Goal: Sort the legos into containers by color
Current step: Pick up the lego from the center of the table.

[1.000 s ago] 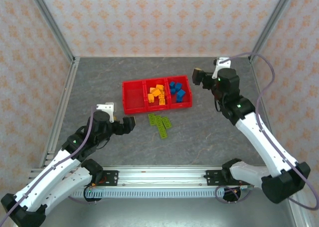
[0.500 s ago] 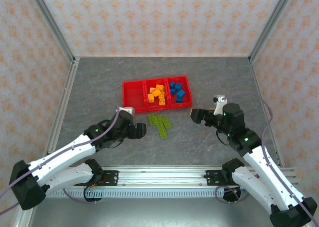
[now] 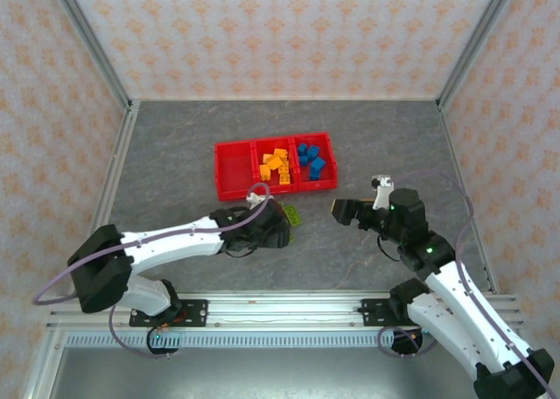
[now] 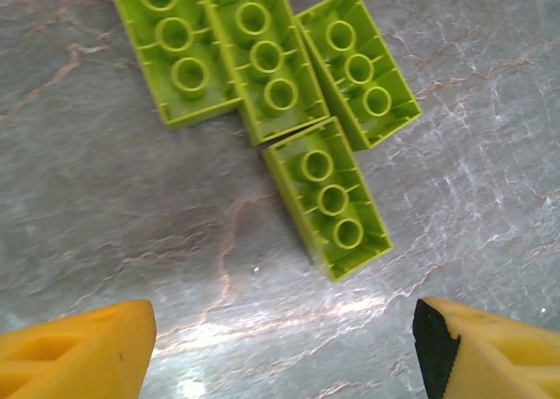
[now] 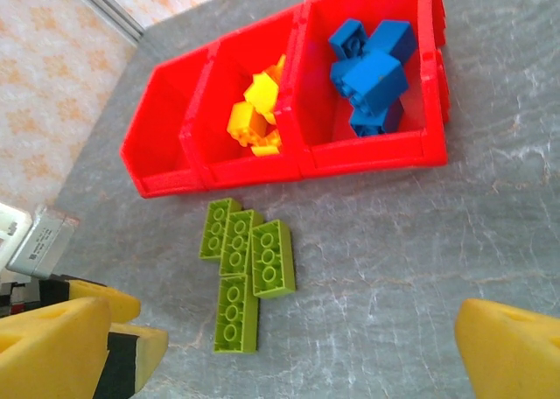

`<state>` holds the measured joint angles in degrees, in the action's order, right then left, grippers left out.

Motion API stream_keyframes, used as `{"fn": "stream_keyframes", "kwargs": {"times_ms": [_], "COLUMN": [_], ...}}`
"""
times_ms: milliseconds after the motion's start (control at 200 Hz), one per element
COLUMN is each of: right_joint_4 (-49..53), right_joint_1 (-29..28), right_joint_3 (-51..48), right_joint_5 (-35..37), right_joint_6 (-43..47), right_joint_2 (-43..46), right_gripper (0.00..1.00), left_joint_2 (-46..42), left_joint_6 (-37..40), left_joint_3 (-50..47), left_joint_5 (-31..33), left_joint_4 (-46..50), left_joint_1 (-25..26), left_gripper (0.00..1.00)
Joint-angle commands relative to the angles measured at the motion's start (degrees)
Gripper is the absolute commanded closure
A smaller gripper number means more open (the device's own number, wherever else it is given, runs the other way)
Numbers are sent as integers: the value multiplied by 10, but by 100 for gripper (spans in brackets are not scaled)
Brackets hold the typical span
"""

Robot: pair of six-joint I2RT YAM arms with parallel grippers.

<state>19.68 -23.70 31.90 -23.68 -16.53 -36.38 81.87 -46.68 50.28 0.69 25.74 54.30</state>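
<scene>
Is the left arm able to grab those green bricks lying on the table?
Probably yes. The left gripper hangs right above the green bricks with its jaws open, and nothing lies between them. The bricks touch each other, so picking just one may be fiddly.

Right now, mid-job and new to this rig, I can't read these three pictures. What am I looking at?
Two robot arms with two-finger grippers stand at the near edge of the grey table. The overhead picture looks down from behind them. The other two come from a camera on each wrist, with its yellow fingers at the bottom corners. The left gripper is open over four green bricks lying loose on the table. The right gripper is open too, holding nothing. The red tray has three compartments: orange bricks in the middle, blue bricks in the overhead picture's right one, nothing in the left.
</scene>
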Motion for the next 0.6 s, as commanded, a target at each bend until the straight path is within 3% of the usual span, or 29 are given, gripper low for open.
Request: {"fn": "stream_keyframes", "kwargs": {"times_ms": [0, 285, 596], "right_joint_4": [-15, -21, -34], "right_joint_1": [-5, -12, -26], "right_joint_3": [-4, -9, -18], "right_joint_5": [-10, -6, -9], "right_joint_6": [-2, 4, 3], "right_joint_2": [5, 13, 15], "right_gripper": [0, 0, 0], "left_joint_2": [33, 138, 204], "left_joint_6": [-5, 22, 23], "left_joint_3": [38, 106, 156], "left_joint_5": [14, 2, 47], "left_joint_4": [0, 13, 60], "left_joint_1": [4, 4, 3], "left_gripper": [20, 18, 18]}}
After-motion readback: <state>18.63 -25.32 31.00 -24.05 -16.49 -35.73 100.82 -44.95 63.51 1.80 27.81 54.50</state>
